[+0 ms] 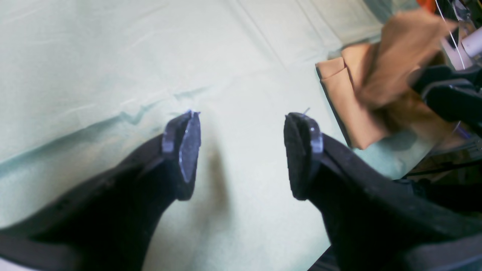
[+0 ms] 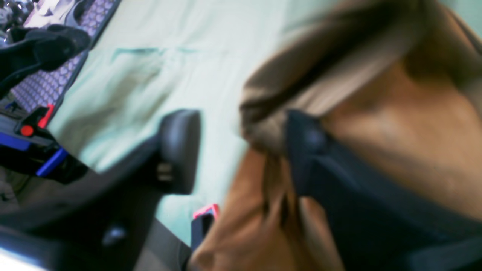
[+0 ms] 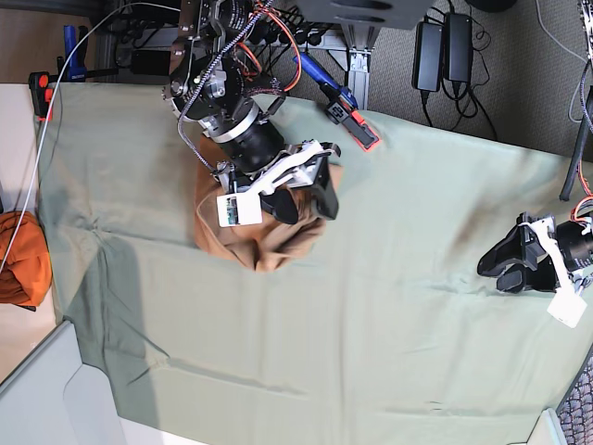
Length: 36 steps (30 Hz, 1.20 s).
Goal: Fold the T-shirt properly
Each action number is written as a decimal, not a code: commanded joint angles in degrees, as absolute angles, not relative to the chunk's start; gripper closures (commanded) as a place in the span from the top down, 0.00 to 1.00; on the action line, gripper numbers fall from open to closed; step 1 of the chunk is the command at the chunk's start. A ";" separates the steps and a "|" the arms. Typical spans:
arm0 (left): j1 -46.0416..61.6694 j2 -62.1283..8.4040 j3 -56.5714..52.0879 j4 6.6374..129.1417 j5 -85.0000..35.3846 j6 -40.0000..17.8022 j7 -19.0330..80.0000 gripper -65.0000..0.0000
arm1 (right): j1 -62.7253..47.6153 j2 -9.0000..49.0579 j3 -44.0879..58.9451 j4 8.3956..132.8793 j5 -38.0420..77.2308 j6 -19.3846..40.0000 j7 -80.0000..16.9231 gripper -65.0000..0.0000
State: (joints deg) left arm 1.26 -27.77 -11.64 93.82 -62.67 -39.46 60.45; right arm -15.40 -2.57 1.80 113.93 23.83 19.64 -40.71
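Base view: your right gripper (image 3: 306,190) gapes wide over the bunched T-shirt (image 3: 255,243), left gripper (image 3: 505,264) open, empty, well apart; lift clear without snagging cloth.

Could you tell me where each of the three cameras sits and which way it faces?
Left wrist: behind the left end effector, facing the pale green sheet; both black fingers show, spread apart, with the T-shirt at upper right.
Right wrist: behind the right end effector, fingers apart, blurred T-shirt close over one.
Base: overhead, looking down on the sheet, both arms, T-shirt and an orange cloth bundle.
Shared: every view shows the T-shirt and sheet.
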 commanded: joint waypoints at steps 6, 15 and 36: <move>0.34 -28.73 -12.03 94.87 -64.84 -40.00 59.64 0.59 | -14.96 -2.70 1.58 114.83 23.94 25.54 -39.05 0.62; 0.89 -28.73 -11.70 96.44 -68.51 -40.00 61.54 0.45 | -12.60 -2.70 3.31 114.85 24.23 25.54 -36.34 0.62; 7.86 -19.00 28.49 115.31 -29.69 -40.00 49.52 0.00 | 9.45 7.60 25.74 87.85 21.63 25.54 -34.28 0.00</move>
State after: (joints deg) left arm 8.54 -18.94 28.86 114.43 -28.82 -39.70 50.83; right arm 8.51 7.05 25.76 86.67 21.08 19.70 -35.55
